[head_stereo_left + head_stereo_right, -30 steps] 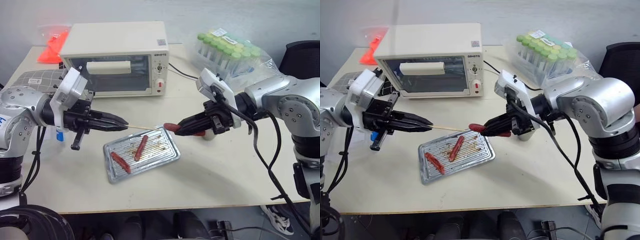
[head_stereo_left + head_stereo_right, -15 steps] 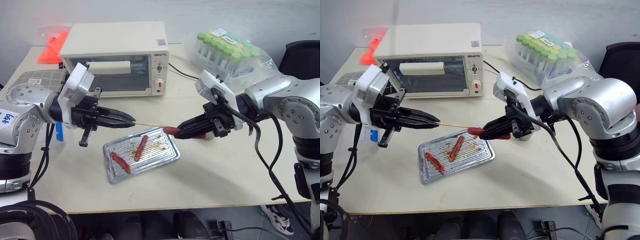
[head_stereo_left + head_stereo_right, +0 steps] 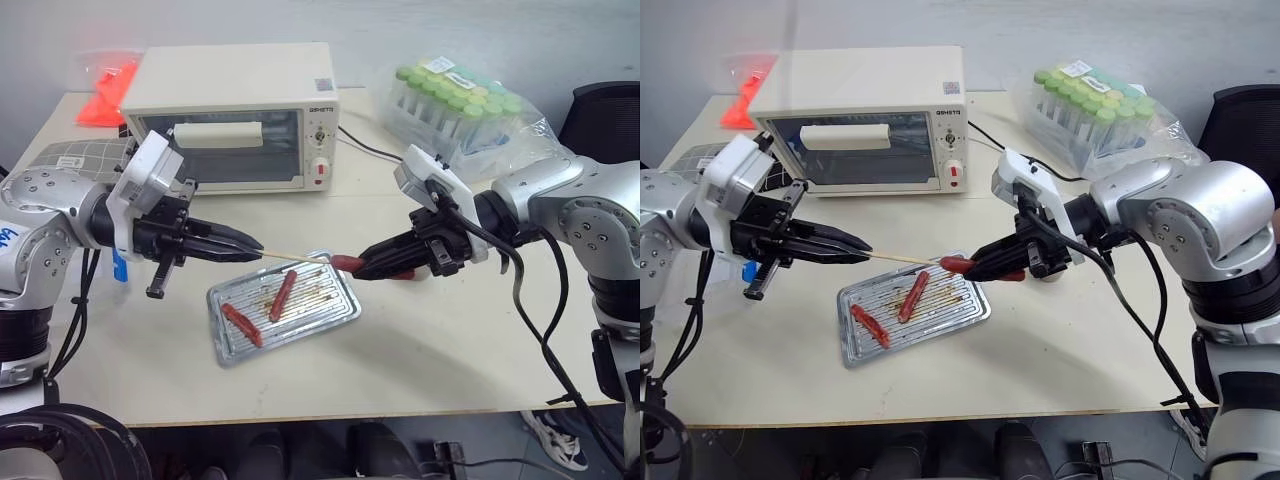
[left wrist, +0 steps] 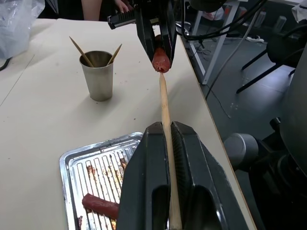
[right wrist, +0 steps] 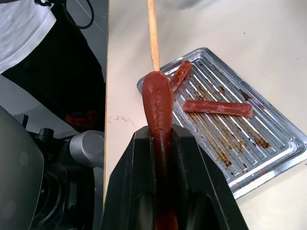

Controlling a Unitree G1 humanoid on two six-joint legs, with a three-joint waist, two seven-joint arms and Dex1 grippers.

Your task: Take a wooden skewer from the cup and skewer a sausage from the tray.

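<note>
Head pair: high, looking down over the table (image 3: 420,370).
Wrist views: close, along each arm's fingers, facing each other.
Shared: tray (image 3: 340,310) near the front edge.

Both hands clamped — left hand (image 3: 258,256), right hand (image 3: 362,271) — tip-to-tip.

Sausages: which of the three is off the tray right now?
The sausage clamped in the right gripper, held above the tray rim with the wooden skewer tip at its end. The other two sausages lie on the tray.
</note>
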